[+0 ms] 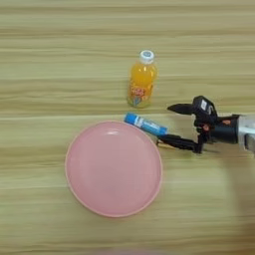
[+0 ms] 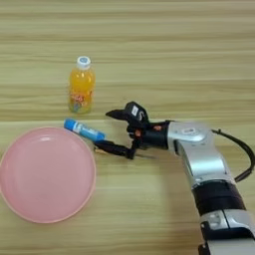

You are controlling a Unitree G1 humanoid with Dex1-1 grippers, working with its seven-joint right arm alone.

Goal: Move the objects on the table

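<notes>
The right gripper (image 2: 110, 130) has its jaws spread wide, the blue tube (image 2: 84, 130) just beyond their tips; light, stiff, likely to roll, best pinched mid-length.

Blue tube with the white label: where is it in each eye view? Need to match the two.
Left eye view: blue tube lies just right of centre, at the pink plate's upper right rim, below the orange bottle.
Right eye view: blue tube lies left of centre, same spot against the plate's upper right rim.
Shared landmark: the orange bottle with the white cap, just beyond the tube in both.
</notes>
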